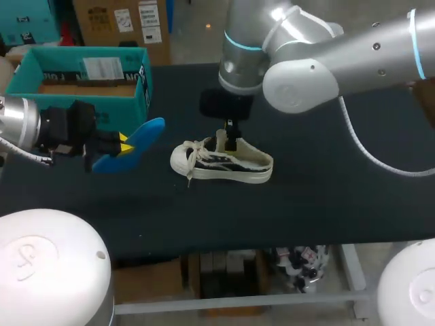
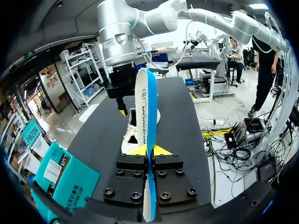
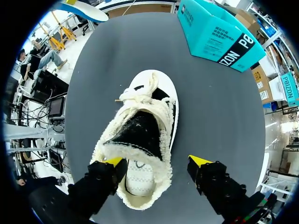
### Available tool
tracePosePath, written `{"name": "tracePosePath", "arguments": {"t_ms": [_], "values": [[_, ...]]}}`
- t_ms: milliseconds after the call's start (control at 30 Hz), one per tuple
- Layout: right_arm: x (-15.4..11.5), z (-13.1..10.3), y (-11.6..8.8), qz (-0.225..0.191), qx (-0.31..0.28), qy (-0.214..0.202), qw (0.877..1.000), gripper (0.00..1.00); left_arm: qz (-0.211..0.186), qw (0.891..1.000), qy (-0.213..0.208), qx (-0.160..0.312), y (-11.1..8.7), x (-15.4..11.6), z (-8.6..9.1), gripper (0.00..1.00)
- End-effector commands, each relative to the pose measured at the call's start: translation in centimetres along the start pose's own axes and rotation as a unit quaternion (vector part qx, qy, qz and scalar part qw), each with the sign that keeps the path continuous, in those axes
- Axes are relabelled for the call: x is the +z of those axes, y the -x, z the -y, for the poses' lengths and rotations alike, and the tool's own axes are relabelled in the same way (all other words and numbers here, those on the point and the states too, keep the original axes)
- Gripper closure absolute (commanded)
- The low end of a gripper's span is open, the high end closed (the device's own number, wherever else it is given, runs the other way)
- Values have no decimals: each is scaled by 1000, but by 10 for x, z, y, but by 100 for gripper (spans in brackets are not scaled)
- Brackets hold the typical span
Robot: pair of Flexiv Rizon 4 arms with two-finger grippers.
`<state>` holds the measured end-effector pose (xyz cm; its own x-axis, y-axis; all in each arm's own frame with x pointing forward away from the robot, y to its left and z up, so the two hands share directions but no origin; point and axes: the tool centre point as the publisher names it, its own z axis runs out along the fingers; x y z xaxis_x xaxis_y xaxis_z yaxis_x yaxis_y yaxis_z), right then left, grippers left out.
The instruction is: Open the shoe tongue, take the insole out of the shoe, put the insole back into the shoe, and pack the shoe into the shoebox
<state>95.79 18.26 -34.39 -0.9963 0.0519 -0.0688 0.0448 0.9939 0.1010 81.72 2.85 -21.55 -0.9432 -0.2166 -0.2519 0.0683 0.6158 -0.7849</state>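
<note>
Reading progress from what lies where.

- **Insole:** The insole (image 1: 136,144) is out of the shoe (image 1: 221,163). Your left jaws are closed on the middle part of it, a finger on each face. They hold it on edge in the air above the desk (image 1: 306,204), between the shoebox (image 1: 126,95) and the shoe's toe.
- **Shoe:** It sits upright on its sole near mid-desk, toe toward the shoebox, laces loose. From the right wrist view the throat gapes wide, with fleecy lining around a pale interior. The tongue looks pulled open, and no blue insole shows inside.
- **Right jaws:** They stand open over the heel end, one finger at the inside of the collar and the other outside the shoe's wall, clear of it. They grip nothing that you can see.
- **Shoebox:** It stands open toward the far left of the desk, well apart from the shoe, and the shoe is not in it.

Judgement: opening the tongue and taking the insole out both look done. You have left the insole's return into the shoe, then packing the shoe into the shoebox. Call it about halfway.
</note>
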Motion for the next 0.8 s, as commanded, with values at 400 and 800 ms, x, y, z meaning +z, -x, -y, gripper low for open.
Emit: {"name": "tracePosePath", "arguments": {"t_ms": [400,800], "values": [[3,3,1,38,55,-114,991,100,1,1000,3,-1,3,7,-6,100],[-12,15,-1,26,130,-78,988,100,-50,997,-5,63,4,21,-2,100]]}}
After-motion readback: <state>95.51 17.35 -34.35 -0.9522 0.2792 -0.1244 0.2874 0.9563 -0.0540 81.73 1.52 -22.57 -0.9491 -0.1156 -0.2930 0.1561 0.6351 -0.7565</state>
